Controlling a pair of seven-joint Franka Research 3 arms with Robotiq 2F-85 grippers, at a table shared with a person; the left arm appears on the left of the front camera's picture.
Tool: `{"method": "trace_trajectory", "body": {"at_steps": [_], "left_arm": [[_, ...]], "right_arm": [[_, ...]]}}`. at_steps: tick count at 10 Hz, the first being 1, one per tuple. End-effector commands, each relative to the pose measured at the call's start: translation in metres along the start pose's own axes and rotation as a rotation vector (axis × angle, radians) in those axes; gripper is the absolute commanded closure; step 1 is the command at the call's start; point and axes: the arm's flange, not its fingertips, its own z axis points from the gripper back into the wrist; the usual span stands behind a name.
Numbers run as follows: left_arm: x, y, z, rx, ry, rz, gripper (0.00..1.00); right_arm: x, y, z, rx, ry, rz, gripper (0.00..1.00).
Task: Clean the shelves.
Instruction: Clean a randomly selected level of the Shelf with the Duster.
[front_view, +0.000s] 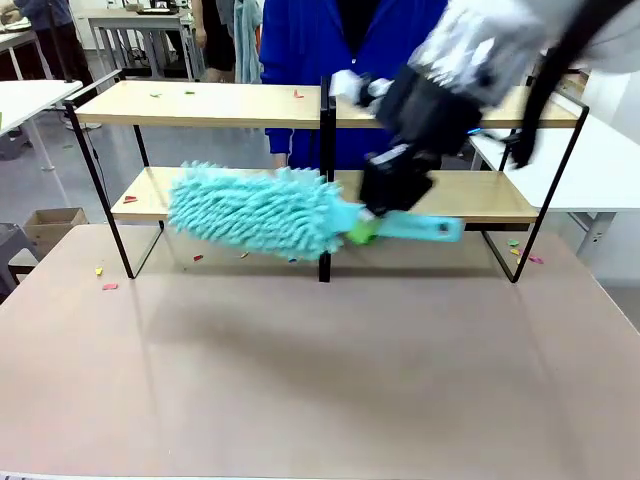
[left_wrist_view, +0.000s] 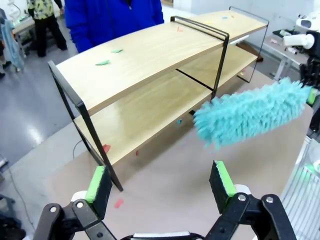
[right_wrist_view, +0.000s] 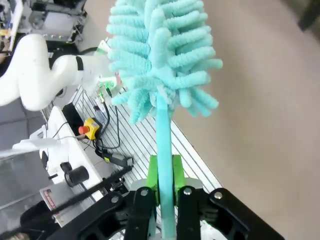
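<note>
Broad pinkish table (front_view: 320, 380) underneath. Toward its far edge, the shelves (front_view: 210, 103): two light-wood boards on a thin black frame. Just in front of the shelves' lower board, a fluffy teal duster (front_view: 260, 212). Right end effector (right_wrist_view: 163, 172) clamped shut on the duster's handle, motion-blurred from the front. Left end effector (left_wrist_view: 160, 181) spread wide, empty, facing the shelves' left end. Coloured scraps (front_view: 109, 287) on the boards and by the shelves' feet. Sticker (right_wrist_view: 50, 197) too small to read.

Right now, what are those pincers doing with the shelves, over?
Right pincer shut on teal duster, by lower board. Left pincer open, empty. Coloured scraps on shelves and table.
</note>
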Motion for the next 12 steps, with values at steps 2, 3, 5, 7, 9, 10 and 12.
{"method": "trace_trajectory", "body": {"at_steps": [2,3,5,7,9,10,12], "left_arm": [[-0.001,0.001,-0.001,-0.01,-0.009,-0.006,0.0],[-0.001,0.001,-0.001,-0.01,-0.009,-0.006,0.0],[-0.001,0.001,-0.001,-0.01,-0.009,-0.006,0.0],[-0.001,0.001,-0.001,-0.01,-0.009,-0.006,0.0],[-0.001,0.001,-0.001,-0.01,-0.009,-0.006,0.0],[-0.001,0.001,-0.001,-0.01,-0.009,-0.006,0.0],[-0.001,0.001,-0.001,-0.01,-0.009,-0.006,0.0]], "right_arm": [[-0.047,-0.015,0.061,0.011,-0.288,0.138,0.88],[-0.059,-0.018,0.075,0.036,-0.383,0.205,0.88],[-0.079,-0.027,0.095,0.102,-0.596,0.282,0.88],[-0.084,-0.03,0.099,0.077,-0.676,0.213,0.88],[-0.08,-0.026,0.118,0.044,-0.582,0.202,0.88],[-0.08,-0.026,0.118,0.044,-0.582,0.202,0.88],[-0.084,-0.028,0.11,0.054,-0.601,0.201,0.88]]}}
